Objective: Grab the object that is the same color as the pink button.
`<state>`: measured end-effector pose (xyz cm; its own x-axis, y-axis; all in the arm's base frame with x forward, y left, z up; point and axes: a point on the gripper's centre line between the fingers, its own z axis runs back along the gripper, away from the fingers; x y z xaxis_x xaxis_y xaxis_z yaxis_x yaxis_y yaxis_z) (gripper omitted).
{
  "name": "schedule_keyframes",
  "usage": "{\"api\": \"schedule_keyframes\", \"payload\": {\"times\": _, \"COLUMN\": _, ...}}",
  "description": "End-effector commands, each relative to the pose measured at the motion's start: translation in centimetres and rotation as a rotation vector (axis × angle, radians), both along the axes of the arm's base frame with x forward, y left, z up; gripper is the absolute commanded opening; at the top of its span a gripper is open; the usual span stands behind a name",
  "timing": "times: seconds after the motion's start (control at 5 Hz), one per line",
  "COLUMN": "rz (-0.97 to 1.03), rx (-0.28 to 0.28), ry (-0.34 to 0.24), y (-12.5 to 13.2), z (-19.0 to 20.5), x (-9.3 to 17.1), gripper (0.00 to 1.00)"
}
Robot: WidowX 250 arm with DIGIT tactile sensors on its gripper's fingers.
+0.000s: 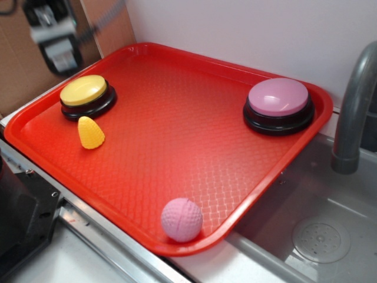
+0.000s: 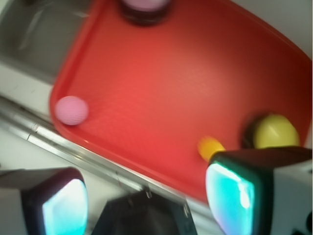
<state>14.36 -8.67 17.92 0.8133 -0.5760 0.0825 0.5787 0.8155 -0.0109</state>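
The pincer [image 2: 142,196] is hovering with jaws apart, far from the pink ball [image 1: 182,219]. Resting against the tray's [image 1: 177,118] rim, the ball is likely to stay in the tray if nudged.

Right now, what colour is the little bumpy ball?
Pale pink small dimpled ball, clearest in the exterior view.

The exterior view is bright and evenly lit, with soft glare on the glossy red plastic tray [image 1: 177,118] and short shadows under the objects. The wrist view is strongly blurred; the tool's pads [image 2: 63,208] glow cyan and are out of focus
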Motion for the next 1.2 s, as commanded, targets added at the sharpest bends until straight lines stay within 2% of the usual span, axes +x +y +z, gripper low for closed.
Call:
{"api": "schedule_keyframes", "payload": {"times": 0.0, "rz": -0.372, "rx": -0.138, "ry": -0.001, "y": -4.2, "z": -5.3, "x": -0.1, "gripper": 1.0}}
{"api": "schedule_keyframes", "payload": {"times": 0.2, "rz": -0.507, "rx": -0.223, "ry": 0.004, "y": -5.8, "z": -8.9, "x": -0.3, "gripper": 1.0}}
{"api": "schedule_keyframes", "payload": {"times": 0.6, "rz": -0.662, "rx": -0.258, "ry": 0.033, "y": -7.6, "z": -12.7, "x": -0.8, "gripper": 1.0}}
{"api": "schedule_keyframes", "payload": {"times": 0.8, "rz": -0.789, "rx": -0.264, "ry": 0.012, "y": -8.8, "z": -13.2, "x": -1.0, "gripper": 1.0}}
{"api": "schedule_keyframes", "payload": {"times": 1.0, "rz": -0.854, "rx": -0.297, "ry": -0.015, "y": -9.2, "z": -13.6, "x": -1.1, "gripper": 0.0}}
